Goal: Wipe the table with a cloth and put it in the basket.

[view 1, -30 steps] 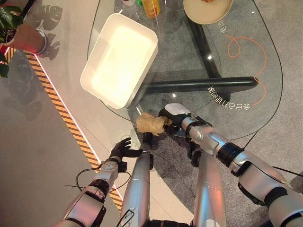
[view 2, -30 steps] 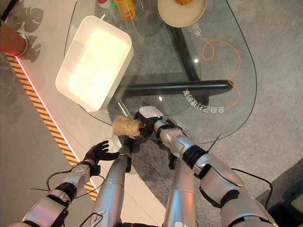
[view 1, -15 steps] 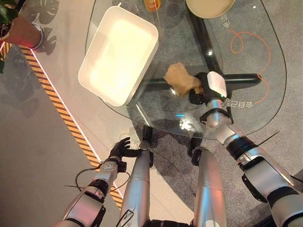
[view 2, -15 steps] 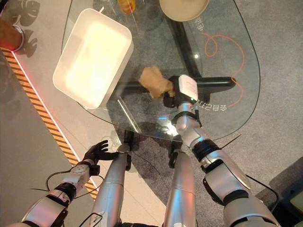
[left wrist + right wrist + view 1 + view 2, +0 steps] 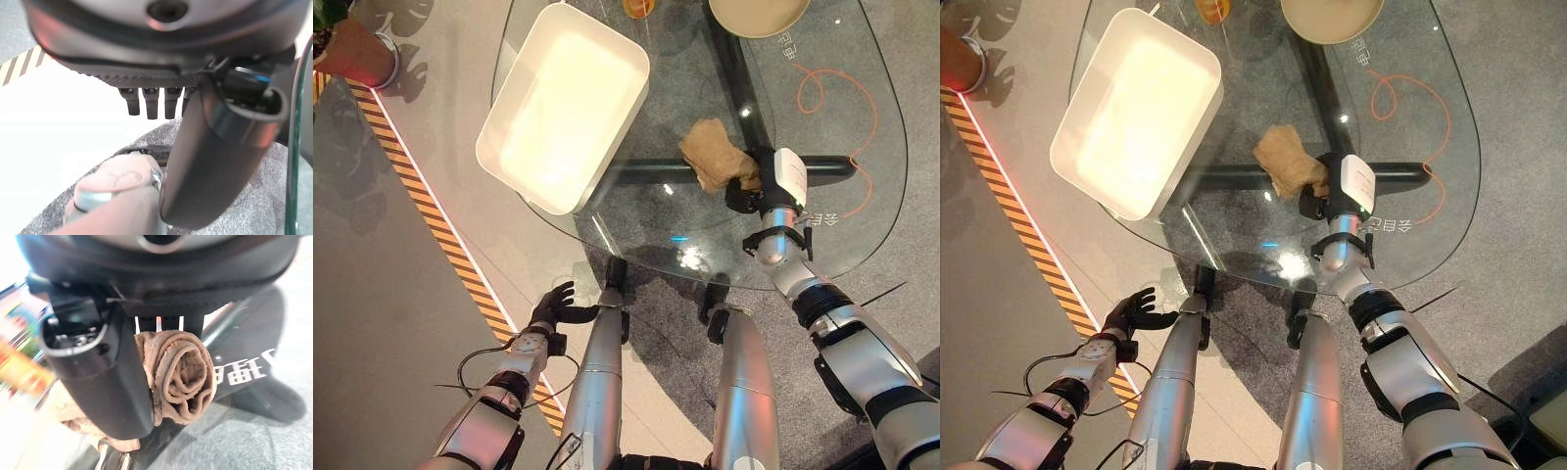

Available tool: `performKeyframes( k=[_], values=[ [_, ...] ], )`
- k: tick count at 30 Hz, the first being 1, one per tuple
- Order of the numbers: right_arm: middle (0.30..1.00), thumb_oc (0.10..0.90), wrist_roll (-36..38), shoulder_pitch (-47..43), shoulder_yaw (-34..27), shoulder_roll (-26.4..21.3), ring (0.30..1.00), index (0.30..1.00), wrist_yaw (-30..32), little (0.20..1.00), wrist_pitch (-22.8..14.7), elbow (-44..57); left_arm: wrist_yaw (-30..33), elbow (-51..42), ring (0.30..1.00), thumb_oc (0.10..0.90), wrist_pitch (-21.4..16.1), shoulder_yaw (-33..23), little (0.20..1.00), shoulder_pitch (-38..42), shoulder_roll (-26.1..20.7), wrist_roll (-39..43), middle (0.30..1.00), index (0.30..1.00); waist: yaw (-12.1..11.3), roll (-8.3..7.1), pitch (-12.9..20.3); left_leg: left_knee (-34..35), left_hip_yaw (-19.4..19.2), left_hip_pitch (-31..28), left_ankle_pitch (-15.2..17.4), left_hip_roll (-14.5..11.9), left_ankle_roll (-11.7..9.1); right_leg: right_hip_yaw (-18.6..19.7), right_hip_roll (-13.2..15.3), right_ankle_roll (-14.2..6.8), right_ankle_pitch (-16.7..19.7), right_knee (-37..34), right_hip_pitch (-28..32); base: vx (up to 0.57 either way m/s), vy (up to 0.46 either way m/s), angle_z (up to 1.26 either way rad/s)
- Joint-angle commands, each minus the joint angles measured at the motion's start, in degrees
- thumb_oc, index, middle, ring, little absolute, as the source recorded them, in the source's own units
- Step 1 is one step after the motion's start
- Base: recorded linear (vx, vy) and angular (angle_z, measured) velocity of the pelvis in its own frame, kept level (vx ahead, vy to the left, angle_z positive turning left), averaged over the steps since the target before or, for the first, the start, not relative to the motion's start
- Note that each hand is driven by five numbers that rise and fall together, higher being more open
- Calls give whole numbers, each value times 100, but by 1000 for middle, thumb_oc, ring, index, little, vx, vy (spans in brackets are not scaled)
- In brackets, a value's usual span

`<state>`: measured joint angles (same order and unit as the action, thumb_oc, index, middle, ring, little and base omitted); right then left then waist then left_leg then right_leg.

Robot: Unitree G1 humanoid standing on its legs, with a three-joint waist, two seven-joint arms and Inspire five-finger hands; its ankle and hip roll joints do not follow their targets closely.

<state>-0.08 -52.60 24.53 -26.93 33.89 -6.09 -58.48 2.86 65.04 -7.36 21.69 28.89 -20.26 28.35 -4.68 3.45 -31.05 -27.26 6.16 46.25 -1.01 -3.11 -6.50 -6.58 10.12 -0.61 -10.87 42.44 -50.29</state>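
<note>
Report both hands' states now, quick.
Left hand: open, fingers relaxed, holding nothing, low beside the table.
Right hand: shut on the brown cloth, on the glass.

Right hand point(image 5: 1324, 201) grips tan cloth point(image 5: 1288, 172) mid-frame on glass table point(image 5: 1430, 127); white basket point(image 5: 1136, 108) upper left.

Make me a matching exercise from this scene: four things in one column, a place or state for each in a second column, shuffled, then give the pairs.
Things:
1. cloth
2. basket
3. left hand
4. bowl

Places or states:
A. low beside the table, holding nothing
B. at the table's far edge
C. bunched in the right hand on the glass
D. white, on the table's left part

Pairs: 1-C, 2-D, 3-A, 4-B
</note>
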Motion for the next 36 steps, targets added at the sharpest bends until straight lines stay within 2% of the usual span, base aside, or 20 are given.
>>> performKeyframes(
  k=[1, 7, 13, 26, 36],
  values=[
    [300, 100, 1155, 407, -1264, -1071, 300, 300, 1169, 200, 201, -981, -111, 252, 900, 800, -156, -281, 900, -426, -165, 2, 900, 900, 227, 108, 126, -686, -654, -30, 711, 227, 762, 29, -336, 72, 455, -393, 184, 0, 0, 0],
    [300, 100, 2120, 628, -1872, -1098, 300, 300, 1213, 200, 26, -1122, -189, 301, 900, 800, -112, -368, 900, -399, -247, -23, 900, 900, 264, 71, 126, -686, -636, -58, 755, 208, 761, 38, -362, 44, 436, -379, 205, 0, 0, 0],
    [300, 100, 2411, 716, -2058, -1047, 300, 300, 1273, 200, -3, -1167, -239, 389, 900, 800, -133, -400, 900, -351, -287, -18, 900, 900, 283, 53, 126, -692, -629, -53, 772, 199, 753, 46, -378, 31, 444, -389, 199, 0, 0, 0],
    [300, 100, 2370, 593, -1958, -1005, 300, 300, 1137, 200, -175, -1267, -311, 537, 900, 800, -136, -354, 900, -242, -352, 43, 900, 900, 298, 66, 126, -671, -640, -65, 762, 186, 720, 65, -402, 24, 423, -397, 221, 0, 0, 0],
    [300, 100, 1522, 323, -1548, -932, 300, 300, 1136, 200, -274, -766, -292, 498, 900, 800, -104, -296, 900, -214, -337, 40, 900, 900, 288, 52, 126, -682, -638, -45, 760, 183, 694, 52, -407, 36, 404, -397, 212, 0, 0, 0]
  ],
)
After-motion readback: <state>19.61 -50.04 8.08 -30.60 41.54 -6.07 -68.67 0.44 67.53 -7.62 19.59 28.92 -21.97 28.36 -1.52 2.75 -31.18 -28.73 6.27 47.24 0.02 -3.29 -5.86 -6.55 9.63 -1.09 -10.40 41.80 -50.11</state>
